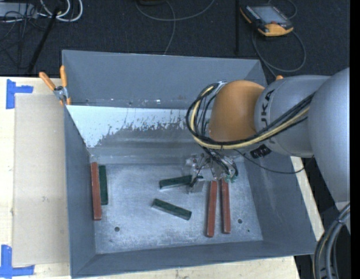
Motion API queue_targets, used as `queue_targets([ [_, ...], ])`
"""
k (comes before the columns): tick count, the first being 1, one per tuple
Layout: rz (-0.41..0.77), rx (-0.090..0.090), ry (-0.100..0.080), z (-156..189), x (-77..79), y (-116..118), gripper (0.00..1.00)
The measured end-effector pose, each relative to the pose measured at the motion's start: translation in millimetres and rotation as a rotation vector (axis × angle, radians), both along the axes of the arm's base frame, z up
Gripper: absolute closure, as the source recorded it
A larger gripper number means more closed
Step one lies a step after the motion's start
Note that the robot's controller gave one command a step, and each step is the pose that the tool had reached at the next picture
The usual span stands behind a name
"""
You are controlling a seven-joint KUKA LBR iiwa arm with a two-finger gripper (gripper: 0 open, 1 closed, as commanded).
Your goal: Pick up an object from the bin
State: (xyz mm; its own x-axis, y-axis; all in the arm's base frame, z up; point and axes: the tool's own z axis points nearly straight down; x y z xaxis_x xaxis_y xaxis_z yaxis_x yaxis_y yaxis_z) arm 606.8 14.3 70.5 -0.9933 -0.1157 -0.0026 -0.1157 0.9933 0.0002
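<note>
A dark green bar [174, 183] lay near the middle of the bin [157, 86] floor, its right end at the gripper [198, 176], which hung low over it. Whether the pincer was open or closed on the bar could not be told. Just right of it lay two reddish-brown bars [211, 209] side by side, with a second green bar [172, 209] towards the near wall. Well apart on the left, a lone brown bar [96, 190] lay beside a third green bar [103, 193].

The orange cover [235, 112] and cables [194, 118] hide most of the gripper [209, 170]. Near the middle of the bin [168, 246], the dark green bar [173, 183] loses its 3 o'clock end beneath the gripper. The 12 o'clock tips of two brown sticks [211, 211] vanish there too.
</note>
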Motion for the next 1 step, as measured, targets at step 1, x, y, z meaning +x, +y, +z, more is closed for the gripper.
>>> queue_targets([
  [1,0.046,0.000,-0.008,171.5,-5.0,-2.1,1.00],
])
